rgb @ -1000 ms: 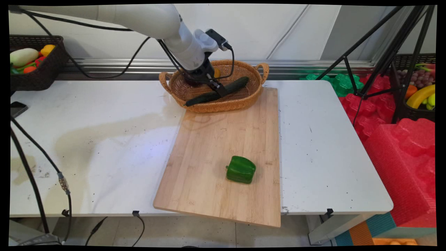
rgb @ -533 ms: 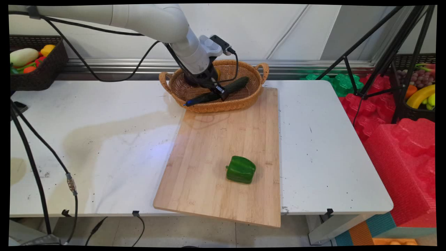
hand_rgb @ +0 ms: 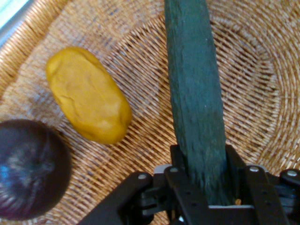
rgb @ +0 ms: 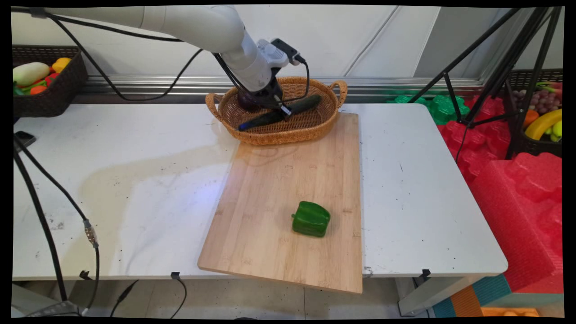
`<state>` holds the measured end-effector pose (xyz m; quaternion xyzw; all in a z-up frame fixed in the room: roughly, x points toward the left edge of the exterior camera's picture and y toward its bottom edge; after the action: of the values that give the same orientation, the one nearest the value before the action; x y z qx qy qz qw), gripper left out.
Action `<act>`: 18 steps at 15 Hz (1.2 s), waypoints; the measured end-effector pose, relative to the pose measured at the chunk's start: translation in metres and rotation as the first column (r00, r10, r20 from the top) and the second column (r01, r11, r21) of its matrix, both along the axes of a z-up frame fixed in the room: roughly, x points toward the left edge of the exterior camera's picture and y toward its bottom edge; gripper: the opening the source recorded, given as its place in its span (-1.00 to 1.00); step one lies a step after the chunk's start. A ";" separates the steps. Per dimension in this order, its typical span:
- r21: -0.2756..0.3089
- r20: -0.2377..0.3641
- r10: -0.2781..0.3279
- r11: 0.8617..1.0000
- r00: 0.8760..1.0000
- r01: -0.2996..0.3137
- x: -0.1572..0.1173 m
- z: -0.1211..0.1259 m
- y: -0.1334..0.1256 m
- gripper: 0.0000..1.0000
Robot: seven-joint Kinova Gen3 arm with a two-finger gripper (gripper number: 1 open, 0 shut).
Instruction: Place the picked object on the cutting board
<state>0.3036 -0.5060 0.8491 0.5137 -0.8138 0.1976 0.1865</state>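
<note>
The gripper (rgb: 282,112) is shown inside the wicker basket (rgb: 315,130), which stands at the far edge of the desk (rgb: 112,180), touching the far end of the wooden cutting board (rgb: 279,189). The fingers are clenched on the cucumber (rgb: 306,104), which is grasped near its middle; in the hand view the cucumber (hand_rgb: 194,89) is seen passing between the black fingers (hand_rgb: 183,187) and extending away over the basket's woven floor (hand_rgb: 262,70). In the main view the cucumber is held aslant, one end toward the basket's right handle and the other toward its near-left rim; whether it touches the weave cannot be told. Beside the cucumber, a yellow oval fruit (hand_rgb: 88,101) and a dark purple round fruit (hand_rgb: 30,168) are seen lying on the basket floor, just beside each other. A green bell pepper (rgb: 310,218) lies on the cutting board, toward its near right corner, well apart from the basket. A dark basket of mixed produce (rgb: 42,81) is seen beyond the desk's far left corner.
</note>
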 end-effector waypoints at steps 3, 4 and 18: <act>-0.048 0.015 0.009 0.999 1.000 -0.009 0.001 0.019 0.009 -1.00; -0.061 0.018 0.011 0.998 1.000 -0.010 0.001 0.024 0.012 -1.00; -0.219 0.068 -0.087 0.971 0.994 0.100 -0.005 0.104 0.147 -1.00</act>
<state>0.2984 -0.3588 0.9531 0.4449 -0.8150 0.2929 0.2280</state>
